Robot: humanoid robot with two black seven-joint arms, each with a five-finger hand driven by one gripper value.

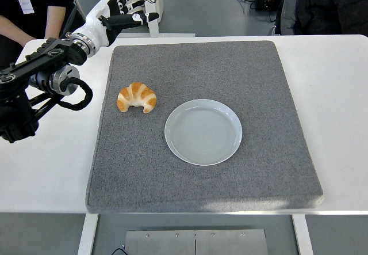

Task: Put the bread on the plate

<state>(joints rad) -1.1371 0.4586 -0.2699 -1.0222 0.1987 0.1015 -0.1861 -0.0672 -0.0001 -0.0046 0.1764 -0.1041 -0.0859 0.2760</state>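
the left hand (118,10) is up past the far left corner of the grey mat (276,151), fingers spread, holding nothing. one bread (137,97) lies sideways near the mat's left edge, tips pointing down. one plate (203,131) sits right of it, apart.

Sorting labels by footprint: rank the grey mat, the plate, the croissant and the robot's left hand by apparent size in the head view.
1. Grey mat, largest by far.
2. Plate and left hand: they look alike, so no ranking between them.
3. Croissant.
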